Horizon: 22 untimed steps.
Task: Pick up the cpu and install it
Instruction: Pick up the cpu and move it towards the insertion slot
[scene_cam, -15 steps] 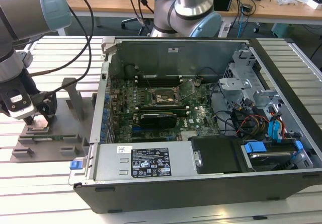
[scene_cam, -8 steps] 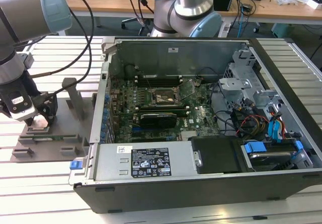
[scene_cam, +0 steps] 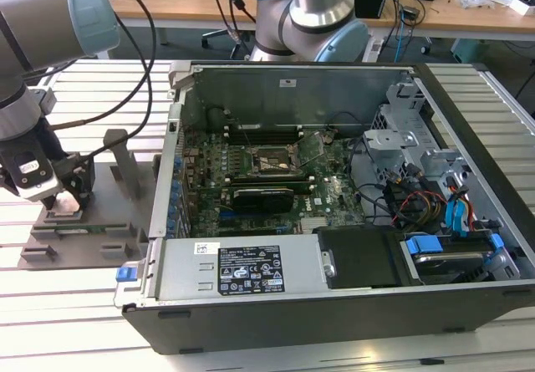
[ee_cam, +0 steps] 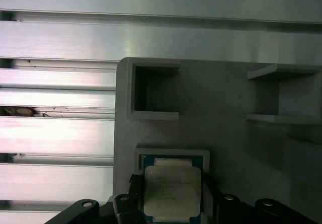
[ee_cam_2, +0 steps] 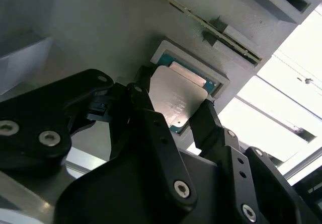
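The cpu (ee_cam_2: 178,95) is a small silvery square chip with a green rim, lying at a recessed pocket of the grey fixture (ee_cam: 226,113). My gripper (ee_cam_2: 173,103) reaches down over it, one black finger (ee_cam_2: 138,95) against one edge and the other finger (ee_cam_2: 206,121) against the opposite edge, shut on it. The first wrist view has the cpu (ee_cam: 172,191) between the gripper (ee_cam: 172,194) fingers at the pocket. In the exterior view the gripper (scene_cam: 63,198) is at the exterior view's left over the fixture (scene_cam: 117,221). The black socket frame (scene_cam: 272,163) sits on the motherboard.
The open computer case (scene_cam: 334,297) lies to the exterior view's right of the fixture, with cables, drive bays and a silver power supply. A long green memory stick (scene_cam: 79,229) rests in the fixture. A second robot arm base (scene_cam: 309,12) stands behind the case. Ribbed metal table (ee_cam: 60,133) surrounds.
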Each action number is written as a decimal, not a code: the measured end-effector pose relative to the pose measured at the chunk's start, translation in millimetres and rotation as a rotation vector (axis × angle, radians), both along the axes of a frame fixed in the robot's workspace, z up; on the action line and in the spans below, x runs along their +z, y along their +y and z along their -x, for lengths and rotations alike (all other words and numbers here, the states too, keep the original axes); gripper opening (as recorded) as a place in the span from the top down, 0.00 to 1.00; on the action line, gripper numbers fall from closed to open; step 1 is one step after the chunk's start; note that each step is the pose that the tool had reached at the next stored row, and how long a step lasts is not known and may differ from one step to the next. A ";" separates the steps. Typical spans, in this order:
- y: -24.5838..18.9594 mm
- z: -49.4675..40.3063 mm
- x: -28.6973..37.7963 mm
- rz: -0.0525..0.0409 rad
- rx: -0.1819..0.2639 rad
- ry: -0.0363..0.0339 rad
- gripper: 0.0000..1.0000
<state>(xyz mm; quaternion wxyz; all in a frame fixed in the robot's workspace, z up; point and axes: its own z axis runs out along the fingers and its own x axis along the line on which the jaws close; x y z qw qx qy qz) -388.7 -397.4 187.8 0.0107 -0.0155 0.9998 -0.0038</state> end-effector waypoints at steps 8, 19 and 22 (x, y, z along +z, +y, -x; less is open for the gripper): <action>0.0 -0.1 -0.3 -0.0003 0.000 -0.0006 0.45; 0.1 -0.2 23.4 0.0002 0.000 -0.0007 0.45; 0.1 -0.2 27.6 0.0002 0.000 -0.0007 0.45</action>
